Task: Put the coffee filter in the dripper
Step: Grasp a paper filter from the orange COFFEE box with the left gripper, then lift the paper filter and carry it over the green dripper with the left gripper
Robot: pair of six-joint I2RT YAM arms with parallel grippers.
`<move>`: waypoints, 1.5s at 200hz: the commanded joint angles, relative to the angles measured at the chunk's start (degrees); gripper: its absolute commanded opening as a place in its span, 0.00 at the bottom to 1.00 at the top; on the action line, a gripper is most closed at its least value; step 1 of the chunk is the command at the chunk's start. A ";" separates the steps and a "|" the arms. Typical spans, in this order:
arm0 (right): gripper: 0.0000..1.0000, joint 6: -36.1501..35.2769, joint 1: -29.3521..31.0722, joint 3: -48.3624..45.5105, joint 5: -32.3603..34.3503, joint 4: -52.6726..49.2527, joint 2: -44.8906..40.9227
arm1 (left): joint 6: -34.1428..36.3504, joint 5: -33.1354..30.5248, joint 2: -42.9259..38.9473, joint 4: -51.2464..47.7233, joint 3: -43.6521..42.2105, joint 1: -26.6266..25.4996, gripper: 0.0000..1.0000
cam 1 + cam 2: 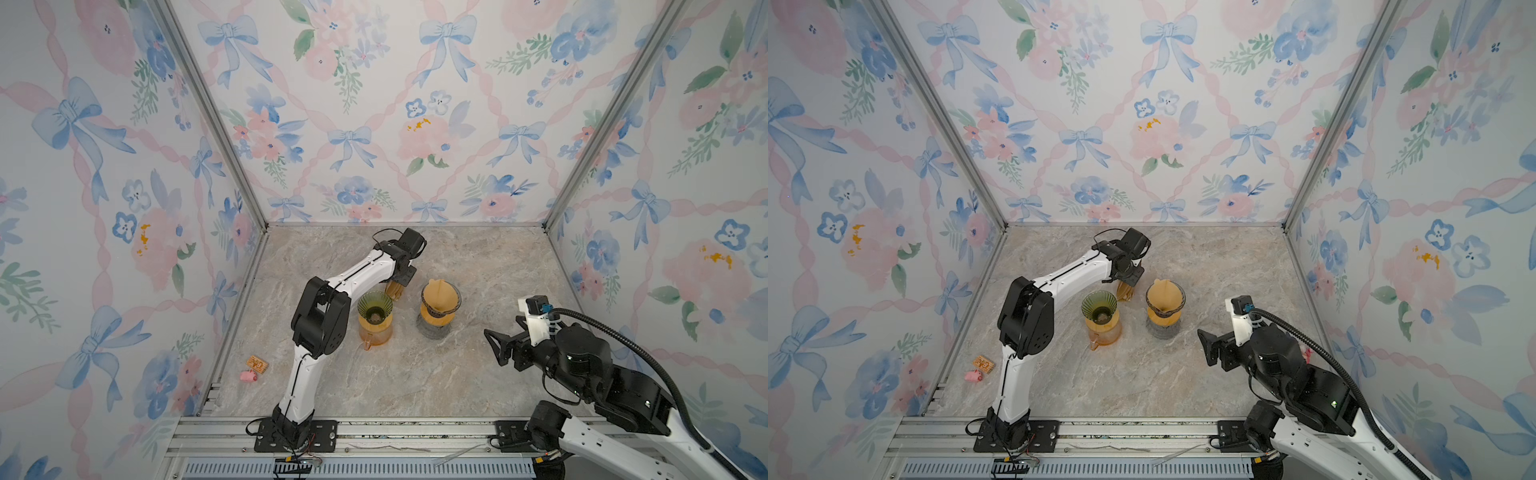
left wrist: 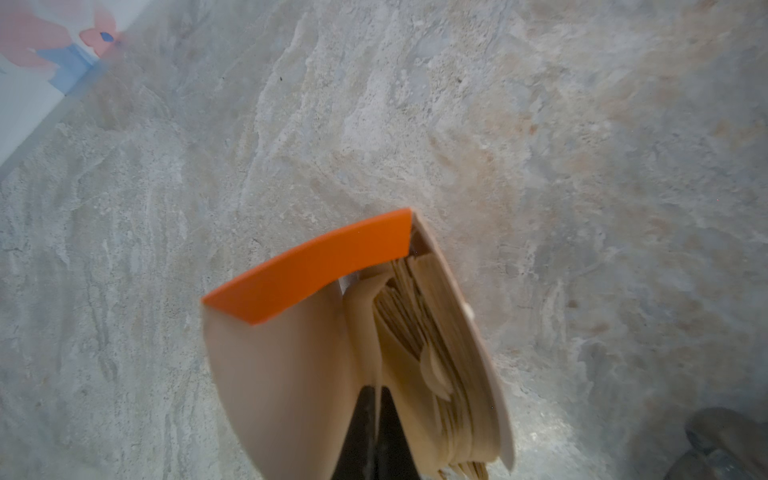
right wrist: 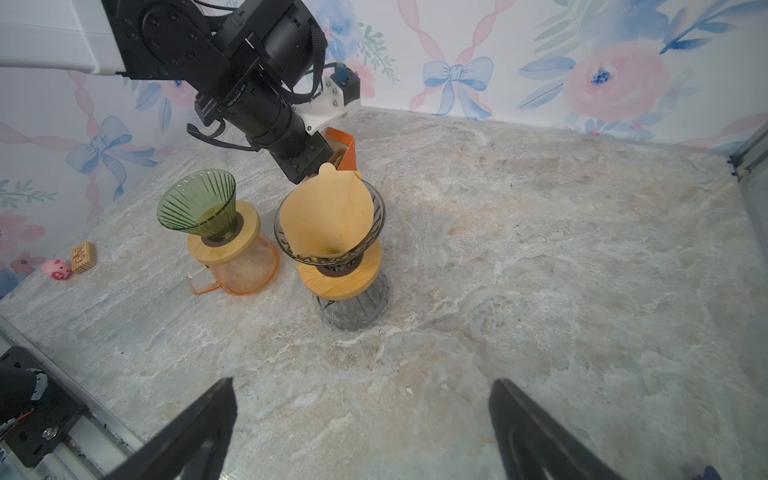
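Brown paper: the coffee filter (image 2: 363, 328) stands at the front of the stack (image 2: 432, 332) in the orange-fronted holder (image 2: 307, 270). My left gripper (image 2: 376, 401) has its jaws pressed together on the filter's edge, with no gap between the black fingers (image 2: 392, 436). The wrist picture is blurred there and cuts the fingers off, so I cannot tell whether they pinch one sheet or several.

In both top views the left wrist covers most of the holder, and only a tan sliver (image 1: 394, 291) shows.

The holder stands just behind the green dripper (image 3: 197, 203), whose ribs are bare, on its amber carafe (image 3: 245, 270). It is also just behind the smoky dripper (image 3: 376, 208), where a second filter (image 3: 328, 212) sits opened out. The two drippers are near each other but not touching.

My right gripper (image 3: 362, 382) hangs with jaws spread wide, holding nothing, above the marble table (image 3: 540, 270) near the front right.

The marble is open to the right of the smoky dripper and in front of both drippers. A pink pig toy (image 3: 58, 268) and a wooden block (image 3: 83, 257) lie at the table's left edge, well apart from the drippers.
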 commanded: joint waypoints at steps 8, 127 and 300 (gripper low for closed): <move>0.96 0.48 -0.62 -1.09 0.77 -1.38 0.12 | -0.55 -0.99 -2.75 -1.00 -2.47 0.10 0.02; 0.96 0.75 -0.63 -0.83 0.83 -1.65 0.12 | -4.15 -0.73 -15.98 -0.92 -6.67 -0.95 0.00; 0.96 5.33 -0.71 2.83 3.65 0.02 2.11 | -21.01 35.97 -46.52 -2.78 -15.42 11.71 0.00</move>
